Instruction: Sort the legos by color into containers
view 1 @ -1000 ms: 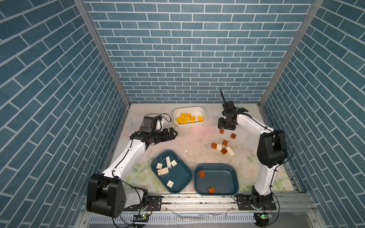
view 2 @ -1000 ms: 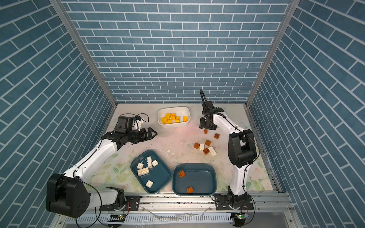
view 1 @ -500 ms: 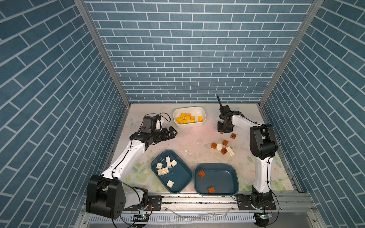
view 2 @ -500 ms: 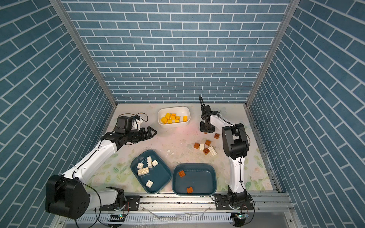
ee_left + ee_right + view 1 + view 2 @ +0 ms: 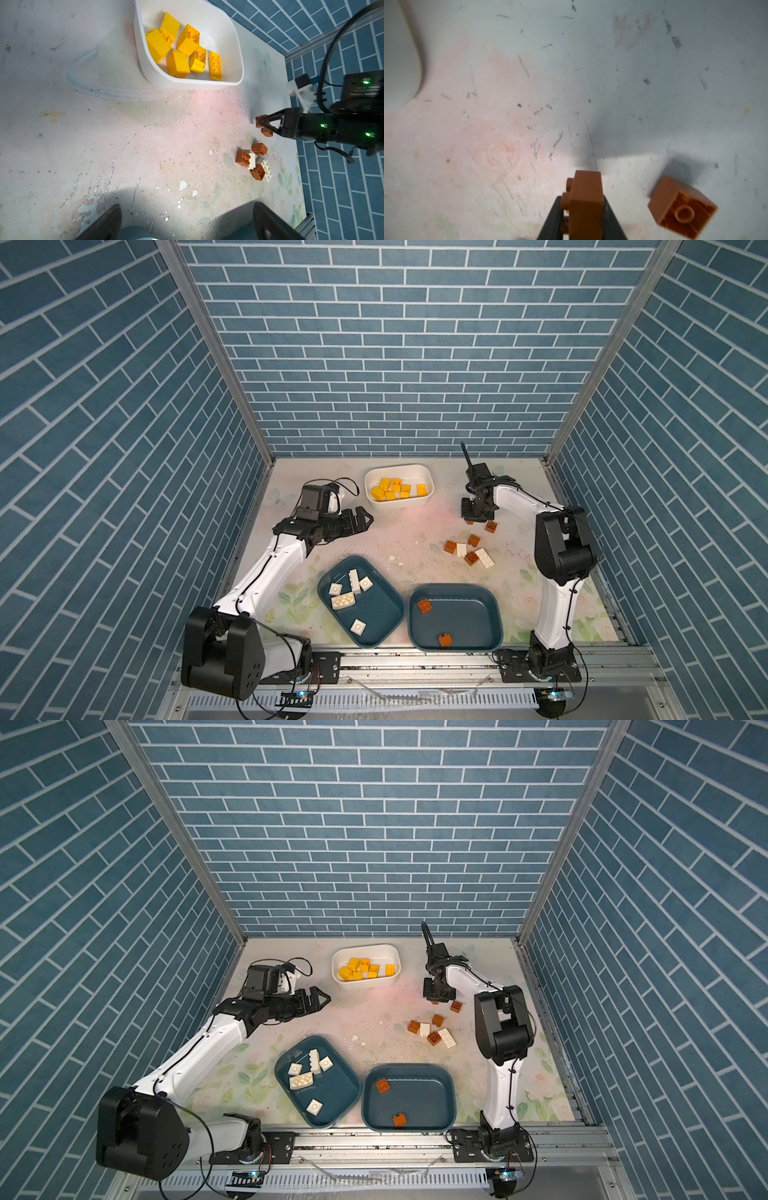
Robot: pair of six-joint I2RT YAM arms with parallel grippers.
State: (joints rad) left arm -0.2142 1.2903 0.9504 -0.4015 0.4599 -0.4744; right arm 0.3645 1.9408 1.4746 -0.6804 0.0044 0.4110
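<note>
Right wrist view — fingers (image 5: 552, 222) pinching brown brick (image 5: 585, 205), second brick (image 5: 683, 209) beside

Laboratory robot cell: printed brick panels (image 5: 399, 364) are enclosing a scuffed tabletop (image 5: 415, 531), an aluminium rail (image 5: 415, 660) edging its near side.

Three walls (image 5: 399, 344) stood around the table, and all of them looked like blue bricks with thin white lines. A shiny metal post (image 5: 216, 352) ran up each back corner. The table (image 5: 415, 531) top was pale and a bit dirty, with faint leaves and flowers (image 5: 536, 601) printed on it. A soft pink glow (image 5: 207, 99) lay on it near the back. White flaky patches (image 5: 182, 185) showed in places. A grey metal rail (image 5: 374, 664) ran along the front.
</note>
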